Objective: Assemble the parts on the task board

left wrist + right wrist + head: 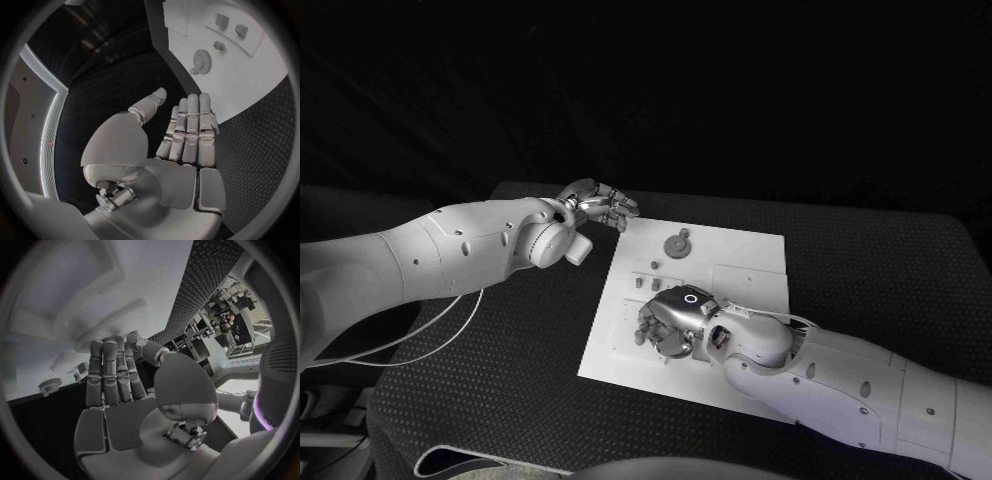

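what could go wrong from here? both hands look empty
1. The right hand hangs low over the task board, covering the parts beneath it in the head view; a blind descent might knock the small pegs beside it.
2. The left hand hovers open off the board's far corner; reaching in for the gear, it might push the gear rather than grasp it.

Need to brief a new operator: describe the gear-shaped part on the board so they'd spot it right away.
Find the white task board in the middle of the black table. The gear lies flat near its far edge, close to the left hand. It is round and toothed, standing apart from the small blocky parts nearer the right hand.
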